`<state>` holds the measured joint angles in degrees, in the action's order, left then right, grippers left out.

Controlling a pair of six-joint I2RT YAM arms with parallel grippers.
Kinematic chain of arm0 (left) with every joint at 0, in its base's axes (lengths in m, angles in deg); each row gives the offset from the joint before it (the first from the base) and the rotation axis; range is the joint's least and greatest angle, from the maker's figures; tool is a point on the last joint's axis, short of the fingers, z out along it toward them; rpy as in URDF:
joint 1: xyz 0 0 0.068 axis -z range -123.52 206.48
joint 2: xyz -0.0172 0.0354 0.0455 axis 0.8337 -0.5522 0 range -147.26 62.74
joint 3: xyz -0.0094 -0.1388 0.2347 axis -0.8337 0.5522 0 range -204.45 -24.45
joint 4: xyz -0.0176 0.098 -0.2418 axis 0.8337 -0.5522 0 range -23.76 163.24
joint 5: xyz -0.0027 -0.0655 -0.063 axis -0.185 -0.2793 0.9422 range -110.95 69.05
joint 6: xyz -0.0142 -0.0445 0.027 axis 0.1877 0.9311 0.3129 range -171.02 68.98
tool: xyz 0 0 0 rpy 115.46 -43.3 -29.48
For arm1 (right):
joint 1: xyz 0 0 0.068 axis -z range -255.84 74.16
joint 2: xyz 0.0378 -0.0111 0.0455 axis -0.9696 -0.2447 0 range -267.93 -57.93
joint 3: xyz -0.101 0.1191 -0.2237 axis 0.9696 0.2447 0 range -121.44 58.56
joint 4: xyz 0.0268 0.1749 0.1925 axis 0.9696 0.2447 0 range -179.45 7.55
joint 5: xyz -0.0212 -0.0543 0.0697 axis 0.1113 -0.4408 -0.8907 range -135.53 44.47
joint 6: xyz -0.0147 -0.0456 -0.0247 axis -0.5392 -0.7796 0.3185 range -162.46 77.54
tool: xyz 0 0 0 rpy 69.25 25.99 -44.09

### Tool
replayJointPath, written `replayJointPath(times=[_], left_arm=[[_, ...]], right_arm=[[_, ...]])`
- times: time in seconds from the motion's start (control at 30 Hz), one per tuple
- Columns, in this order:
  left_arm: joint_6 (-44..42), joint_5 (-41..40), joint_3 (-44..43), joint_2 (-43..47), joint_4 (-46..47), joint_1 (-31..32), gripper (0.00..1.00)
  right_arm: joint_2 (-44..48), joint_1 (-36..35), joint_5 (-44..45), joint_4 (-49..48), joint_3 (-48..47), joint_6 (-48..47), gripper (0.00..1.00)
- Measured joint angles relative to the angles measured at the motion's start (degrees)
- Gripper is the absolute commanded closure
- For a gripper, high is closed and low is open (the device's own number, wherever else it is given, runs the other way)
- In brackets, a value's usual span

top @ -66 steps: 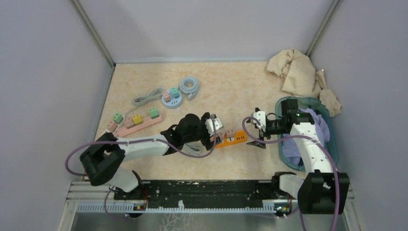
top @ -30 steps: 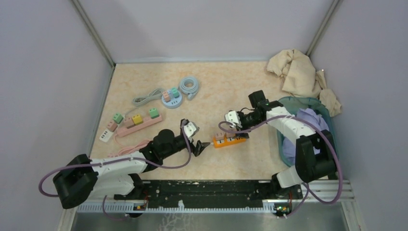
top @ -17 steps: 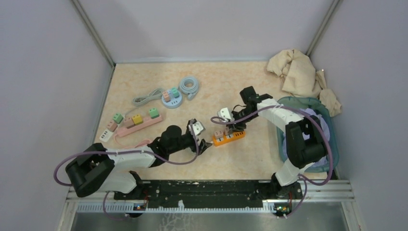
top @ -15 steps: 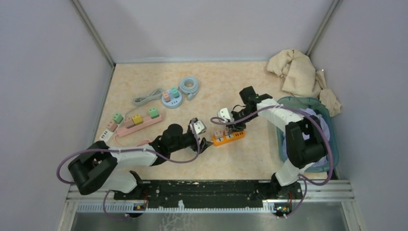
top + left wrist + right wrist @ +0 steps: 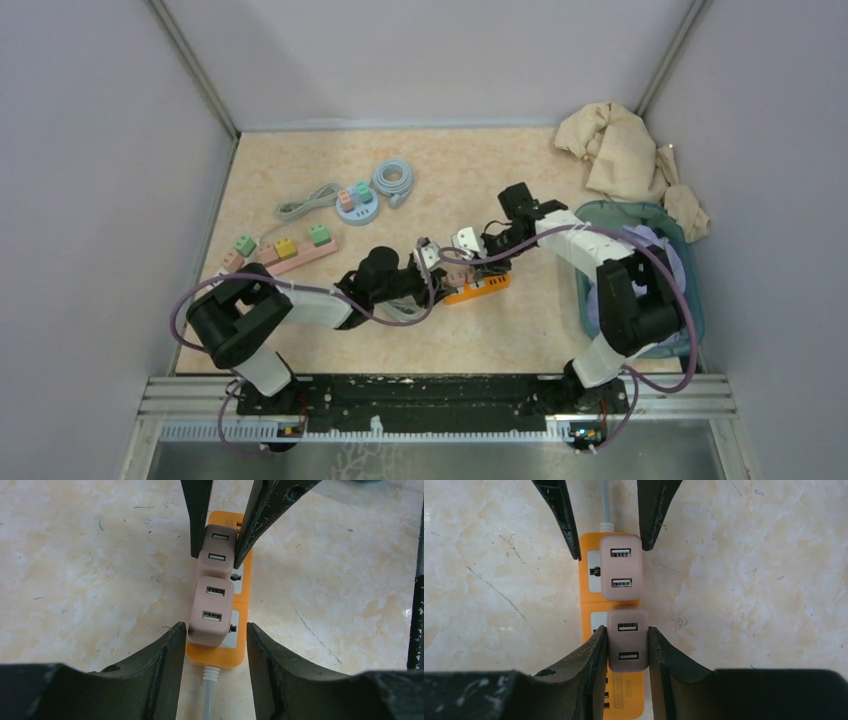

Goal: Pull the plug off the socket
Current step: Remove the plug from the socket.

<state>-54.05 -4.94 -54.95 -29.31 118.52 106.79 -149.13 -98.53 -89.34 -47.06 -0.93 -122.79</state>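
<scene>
While the pink plug (image 5: pixel 627 655) in the orange socket strip (image 5: pixel 220 659) is clamped by the right gripper (image 5: pixel 626 632), the strip must be pinned by the parted left gripper (image 5: pixel 214 627) for a straight pull.

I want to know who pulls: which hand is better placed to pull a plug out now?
Right. The right hand is shut on the far plug; the left hand stands open around the cord-end plug, gripping nothing.
</scene>
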Motion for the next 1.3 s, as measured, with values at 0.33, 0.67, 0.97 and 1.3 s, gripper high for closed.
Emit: replayJointPath(times=[0.33,0.67,0.97,1.3], left_arm=[[-1.8,0.6,-0.8,-2.1,2.3,0.0,0.32],[-2.6,2.6,-4.5,-6.9,2.4,0.0,0.54],[-3.7,3.5,-4.6,-7.7,2.3,-0.2,1.0],[-5.2,4.2,-4.9,-8.0,1.8,-0.2,1.0]], right_arm=[[2.0,0.0,0.0,-2.5,2.5,2.2,1.0],[2.3,0.0,0.0,-3.0,2.9,3.7,1.0],[2.8,0.0,-0.3,-3.4,3.5,4.1,1.0],[7.5,0.0,-0.5,-6.3,8.7,2.0,1.0]])
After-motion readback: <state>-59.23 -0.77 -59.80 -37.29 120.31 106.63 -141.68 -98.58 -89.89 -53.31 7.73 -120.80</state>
